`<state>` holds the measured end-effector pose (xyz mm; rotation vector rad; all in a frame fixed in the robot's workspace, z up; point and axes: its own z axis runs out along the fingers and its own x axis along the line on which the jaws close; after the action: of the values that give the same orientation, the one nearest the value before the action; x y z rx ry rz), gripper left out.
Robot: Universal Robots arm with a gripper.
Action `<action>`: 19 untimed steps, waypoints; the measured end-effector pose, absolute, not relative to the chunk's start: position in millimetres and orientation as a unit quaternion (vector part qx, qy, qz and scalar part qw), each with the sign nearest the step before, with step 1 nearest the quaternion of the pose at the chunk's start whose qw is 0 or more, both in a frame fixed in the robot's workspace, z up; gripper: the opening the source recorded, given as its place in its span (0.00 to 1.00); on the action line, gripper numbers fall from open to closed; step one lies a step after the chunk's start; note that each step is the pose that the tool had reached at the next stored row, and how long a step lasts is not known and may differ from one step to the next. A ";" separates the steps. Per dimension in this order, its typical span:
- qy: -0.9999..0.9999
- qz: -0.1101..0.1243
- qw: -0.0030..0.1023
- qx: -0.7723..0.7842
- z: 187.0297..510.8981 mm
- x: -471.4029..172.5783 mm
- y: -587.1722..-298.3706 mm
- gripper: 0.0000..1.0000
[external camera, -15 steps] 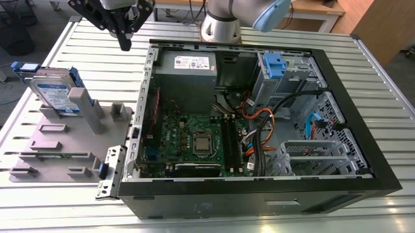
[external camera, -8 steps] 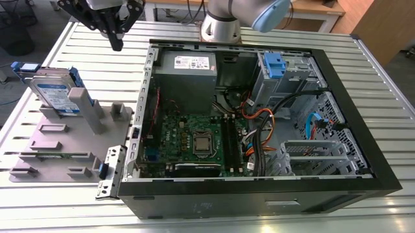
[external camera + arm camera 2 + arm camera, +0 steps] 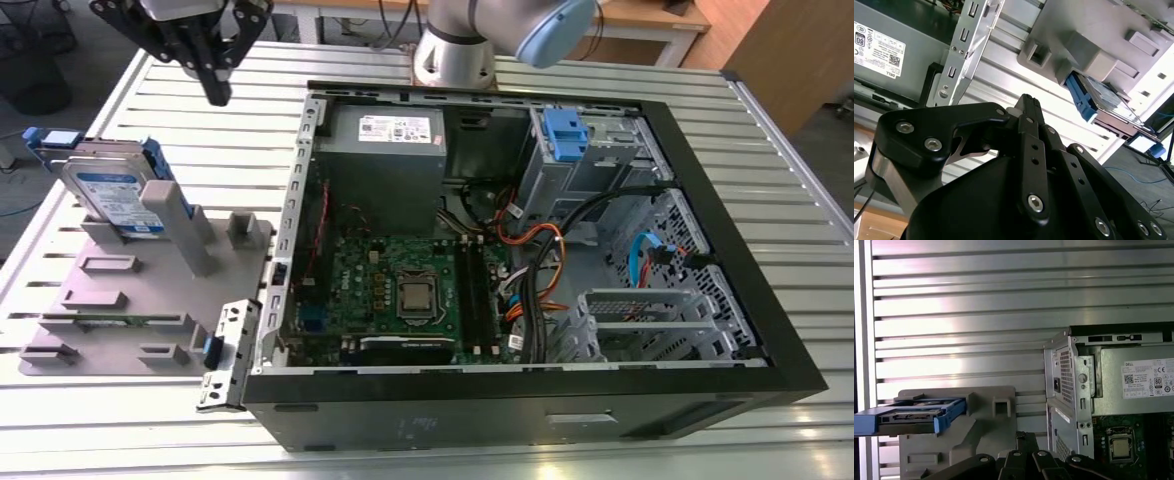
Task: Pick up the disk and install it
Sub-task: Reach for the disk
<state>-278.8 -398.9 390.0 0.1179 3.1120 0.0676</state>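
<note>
Exterior view: see the gripper [image 3: 216, 92] pinched closed on nothing, up at 11 o'clock from the open computer case [image 3: 534, 405]. See the disk [image 3: 110, 192] standing in a grey holder [image 3: 120, 300] at 9 o'clock from the case, well apart from the gripper. Second wrist view: see black fingers [image 3: 1026, 107], probably pressed together, disk [image 3: 1099, 97] beyond. First wrist view: see the disk [image 3: 911, 416] in its holder [image 3: 989, 410] beside the case [image 3: 1069, 390].

The arm [image 3: 461, 45] rises at the far side in the exterior view. Its gripper [image 3: 218, 92] hangs high at the exterior view's left. The black fingers [image 3: 1026, 107] point downward and are pressed together.
</note>
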 end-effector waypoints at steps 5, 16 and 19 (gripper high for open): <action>0.999 0.022 0.013 0.038 389.3 -291.0 -398.8 0.11; 0.999 0.022 0.013 0.038 388.3 -315.1 -398.8 0.11; 0.999 0.022 0.013 0.038 388.0 -322.4 -398.8 0.11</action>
<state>-322.4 -398.8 388.0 0.1179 3.1120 0.0676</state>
